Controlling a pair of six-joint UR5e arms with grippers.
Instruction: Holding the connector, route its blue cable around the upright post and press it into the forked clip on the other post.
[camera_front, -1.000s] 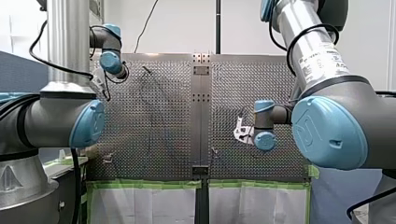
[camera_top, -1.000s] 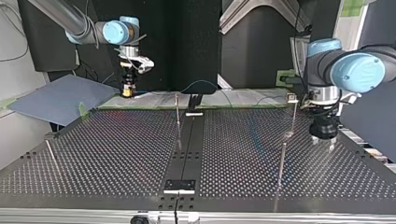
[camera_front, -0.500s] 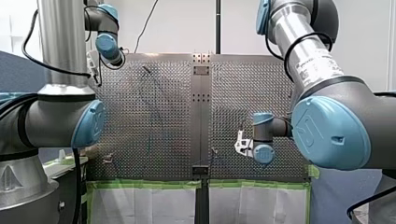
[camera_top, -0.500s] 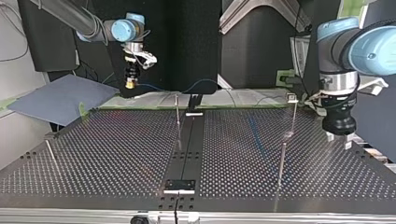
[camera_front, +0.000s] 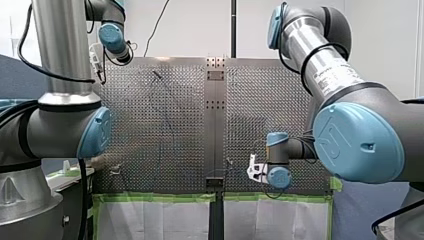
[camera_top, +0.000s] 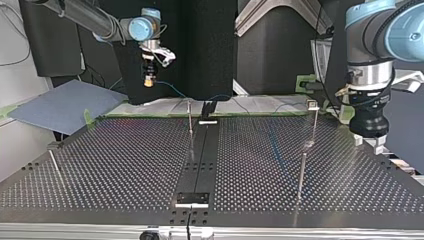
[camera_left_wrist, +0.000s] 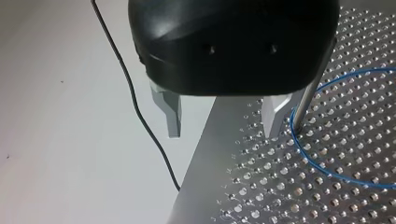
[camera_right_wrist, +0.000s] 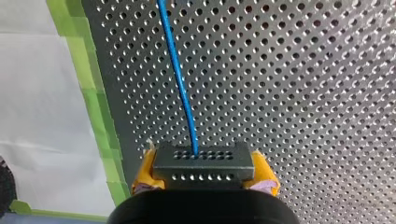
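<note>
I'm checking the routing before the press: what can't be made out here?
1. Top of the post: left wrist view, hidden behind the body of my left gripper.
2. Path of the cable beyond the connector: cut by the right wrist view's edge, faint in the top view.
3. Forked clip: top view, rods too small to tell which bears it.
</note>
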